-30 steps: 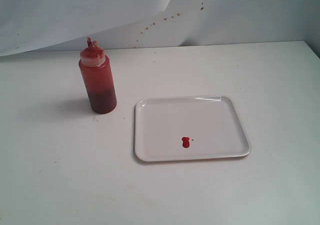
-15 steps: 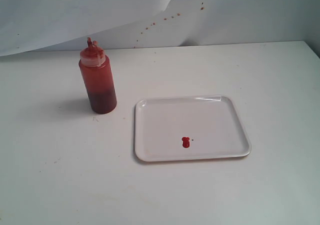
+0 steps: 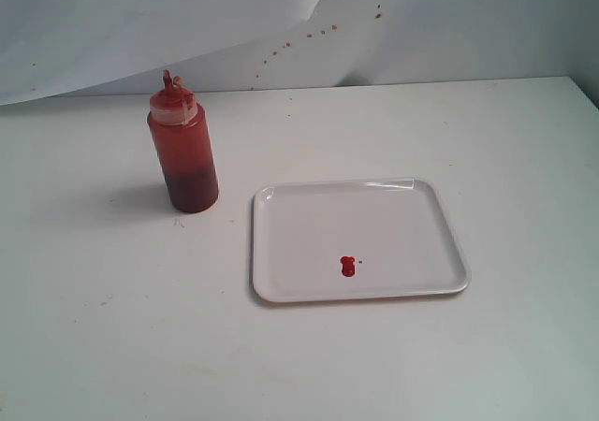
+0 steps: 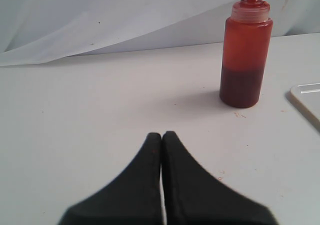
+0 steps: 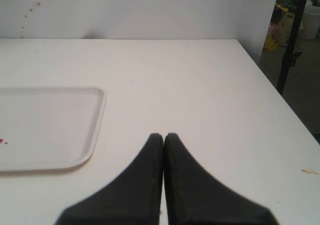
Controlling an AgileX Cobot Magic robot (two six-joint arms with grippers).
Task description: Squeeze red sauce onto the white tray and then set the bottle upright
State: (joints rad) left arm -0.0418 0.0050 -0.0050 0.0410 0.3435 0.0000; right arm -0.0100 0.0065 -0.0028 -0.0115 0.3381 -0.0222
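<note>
- Bottle of translucent red-orange squeeze plastic (image 3: 182, 150) stood upright on the white table (image 3: 487, 131), long axis vertical, at ten o'clock from the flat white rectangular plastic tray (image 3: 309, 220), near it but apart.
- Small glossy red sauce blob (image 3: 348, 266) lay on the tray toward its six o'clock edge.
- Left gripper (image 4: 161, 135) and right gripper (image 5: 163, 136) were both pressed closed and empty.
- The bottle lay ahead of the left gripper, probably the nearer arm; both steps looked done.

I see a white table (image 3: 94, 346) carrying two things: the bottle (image 3: 184, 159) standing upright on the left (nozzle up, near the backdrop), and the white tray (image 3: 374, 215) lying flat to its right, close but not touching.
</note>
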